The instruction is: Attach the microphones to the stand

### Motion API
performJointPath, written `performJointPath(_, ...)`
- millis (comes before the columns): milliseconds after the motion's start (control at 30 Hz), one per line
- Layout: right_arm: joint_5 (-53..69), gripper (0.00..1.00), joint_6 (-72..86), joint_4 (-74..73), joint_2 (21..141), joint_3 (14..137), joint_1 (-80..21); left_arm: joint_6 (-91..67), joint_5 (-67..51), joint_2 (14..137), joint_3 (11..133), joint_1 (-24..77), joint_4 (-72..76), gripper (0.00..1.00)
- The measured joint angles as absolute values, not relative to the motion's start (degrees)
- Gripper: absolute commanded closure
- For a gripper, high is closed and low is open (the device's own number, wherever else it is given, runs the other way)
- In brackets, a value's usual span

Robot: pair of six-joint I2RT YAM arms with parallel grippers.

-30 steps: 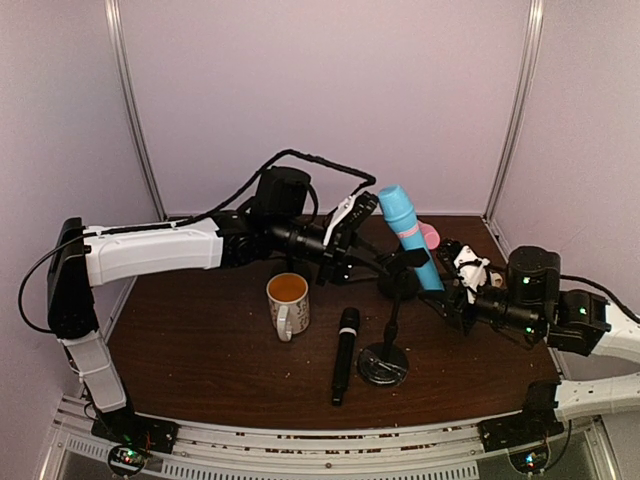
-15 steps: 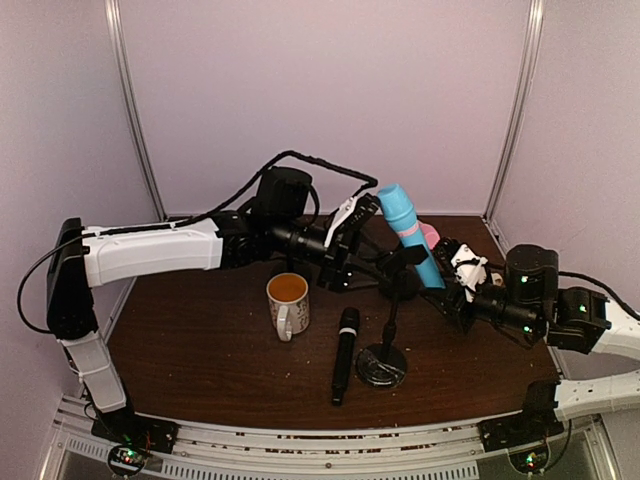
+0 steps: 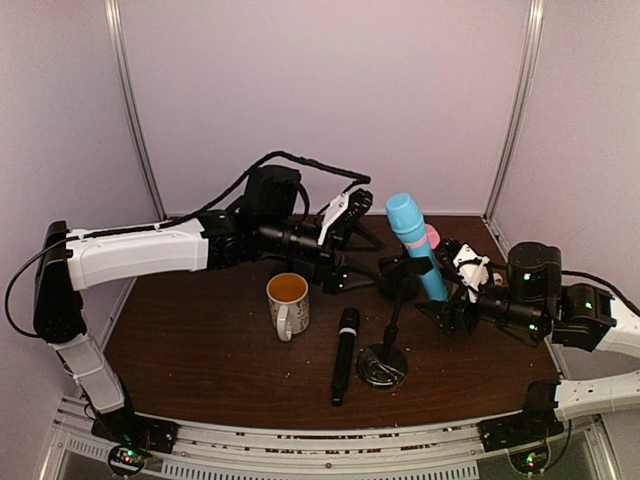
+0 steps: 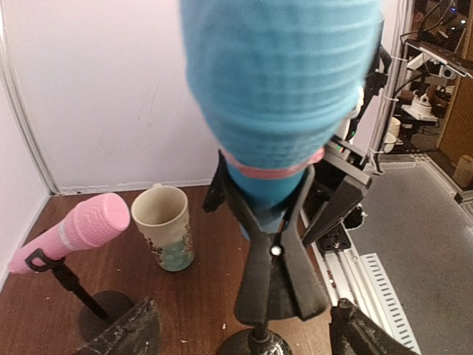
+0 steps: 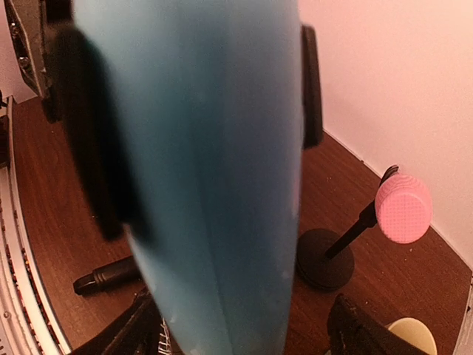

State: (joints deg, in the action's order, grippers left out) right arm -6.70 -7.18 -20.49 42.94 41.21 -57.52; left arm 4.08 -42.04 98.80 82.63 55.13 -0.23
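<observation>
Letting go is what just happened: the blue microphone (image 3: 413,240) now sits in the clip (image 4: 272,270) all by itself. A moment ago both my pincers were squeezed shut here. Now my left pincer (image 4: 247,334) has its two fingers wide apart, one on each side of the clip, touching nothing. My right pincer (image 5: 255,329) is wide apart too, with the blue body between its fingers but not pinched. My left arm has also backed off a little toward the left edge of the tabletop (image 3: 200,350).

The microphone did not drop when I let go; it stands a bit straighter. Its round head points up and toward the left, and the clip grips it just under its pink ring. The clip tops the stand (image 3: 384,364), whose round foot rests right of the middle, close to the near edge.

I think that means the blue one is done. The pink microphone (image 4: 70,231) is up on a small stand (image 4: 96,307) by the far right corner. The black microphone (image 3: 344,355) lies flat near the near edge, just left of the round foot, and a mug (image 3: 288,303) stands further left. So the black one looks like my next job, though I cannot see a free clip for it.
</observation>
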Motion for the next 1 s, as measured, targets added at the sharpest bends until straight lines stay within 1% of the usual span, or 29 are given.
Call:
performJointPath(233, -5.13, 0.19, -5.48, -25.21, 43.16, 47.40, -57.52, 5.98, -34.65, 91.64, 79.90, 55.13, -2.39, 0.18)
performJointPath(367, -5.34, 0.19, -3.88, -28.12, 42.78, 48.86, -57.54, 5.98, -30.33, 83.92, 71.46, 55.13, -2.07, 0.19)
performJointPath(433, -5.32, 0.19, -3.11, -29.47, 42.06, 48.88, -57.54, 5.23, -28.14, 80.77, 66.83, 55.13, -0.89, 0.21)
performJointPath(533, -5.15, 0.21, -1.85, -31.27, 40.84, 49.54, -57.54, 2.87, -24.45, 78.56, 60.62, 55.40, 1.72, 0.26)
performJointPath(600, -5.23, 0.24, -0.99, -31.88, 40.84, 50.59, -57.58, 0.97, -21.54, 78.91, 57.10, 55.90, 4.60, 0.29)
performJointPath(667, -6.20, 0.24, -0.34, -32.34, 41.65, 52.16, -57.78, -0.62, -19.05, 80.12, 54.43, 56.82, 7.75, 0.32)
performJointPath(867, -10.57, 0.24, 0.16, -33.41, 45.28, 58.33, -57.98, -4.01, -9.69, 90.28, 50.68, 62.63, 21.74, 0.32)
performJointPath(1000, -13.67, 0.24, 0.47, -32.73, 43.97, 60.12, -58.15, -5.52, -4.91, 96.92, 50.68, 66.19, 30.61, 0.31)
